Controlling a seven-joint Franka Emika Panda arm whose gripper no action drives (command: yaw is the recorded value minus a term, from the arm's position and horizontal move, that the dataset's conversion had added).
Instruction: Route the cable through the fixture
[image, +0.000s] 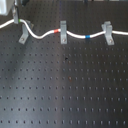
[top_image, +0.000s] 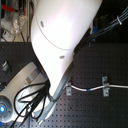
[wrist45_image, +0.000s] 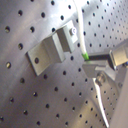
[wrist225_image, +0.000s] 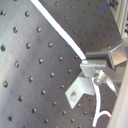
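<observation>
The white cable (image: 42, 35) runs along the far side of the board, through two straight grey clips, with a red band (image: 56, 31) and a blue band (image: 88, 36). The slanted fixture (image: 22, 33) stands at the first exterior view's far left. My gripper (image: 16, 16) is just above it, shut on the cable. In the first wrist view my gripper (wrist45_image: 91, 62) pinches the cable at a green band (wrist45_image: 85, 56), right beside the fixture's (wrist45_image: 54, 46) forked top. I cannot tell if the cable lies in the fork. The second wrist view shows the cable (wrist225_image: 57, 27) running into my gripper (wrist225_image: 90, 65).
The middle straight clip (image: 63, 31) and the right straight clip (image: 107, 31) hold the cable. The black perforated board (image: 65, 90) stretches toward the near edge. In the second exterior view the white arm (top_image: 60, 35) hides the fixture; two clips (top_image: 104, 86) and the cable (top_image: 80, 89) show.
</observation>
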